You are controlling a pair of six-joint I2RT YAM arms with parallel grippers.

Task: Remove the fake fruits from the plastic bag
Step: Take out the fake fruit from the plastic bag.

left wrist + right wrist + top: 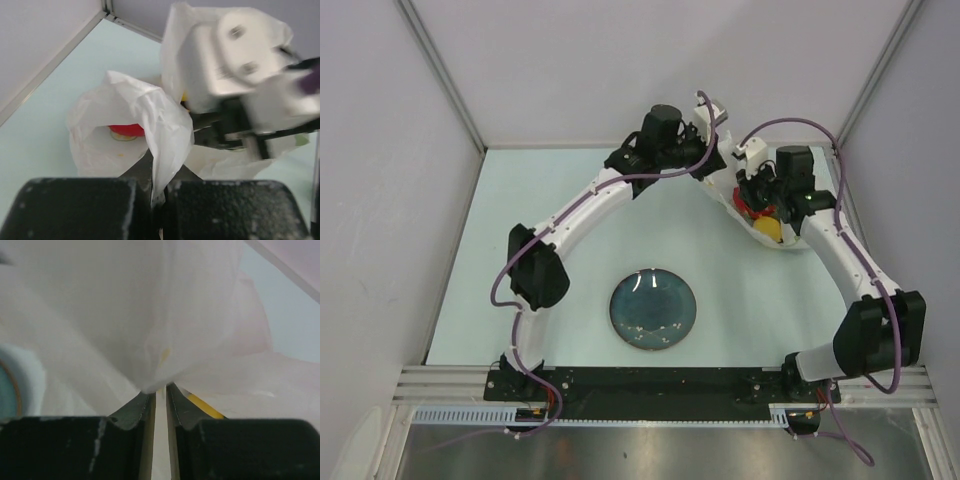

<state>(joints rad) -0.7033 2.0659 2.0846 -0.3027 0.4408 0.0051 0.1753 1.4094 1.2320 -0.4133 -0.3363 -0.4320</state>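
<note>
1. The plastic bag (142,107) lies crumpled on the pale tabletop (570,250). In the overhead view it sits toward 2 o'clock from the dark blue-green plate (630,300), close under both wrists.
2. The fruits are inside the film. A red toy fruit (126,130) shows through the bag's mouth at 11 o'clock from the left fingers in the left wrist view. A yellow toy fruit (772,229) shows at the bag's 5 o'clock side from overhead. No other fruit can be made out.
3. The left gripper (159,185) has its fingers together, clamped on an upright fold of the bag's rim.
4. The right gripper (160,390) has its fingers nearly together. A gathered peak of film is pinched at their tips and a yellow streak lies just beyond, toward 4 o'clock.
5. Handling, as a judgement: the film is thin, light, soft and slippery. It will crumple, slide and cling rather than hold a shape, and a hard pull could stretch or tear it.
6. The fruits look small, light and rigid, and they would likely roll once freed.
7. Where to hold, as a judgement: take doubled folds at the rim on opposite sides of the mouth, not a single layer. Pulling the two holds apart should widen the opening, or lifting the closed end should spill the fruits toward the plate at 7 o'clock.
</note>
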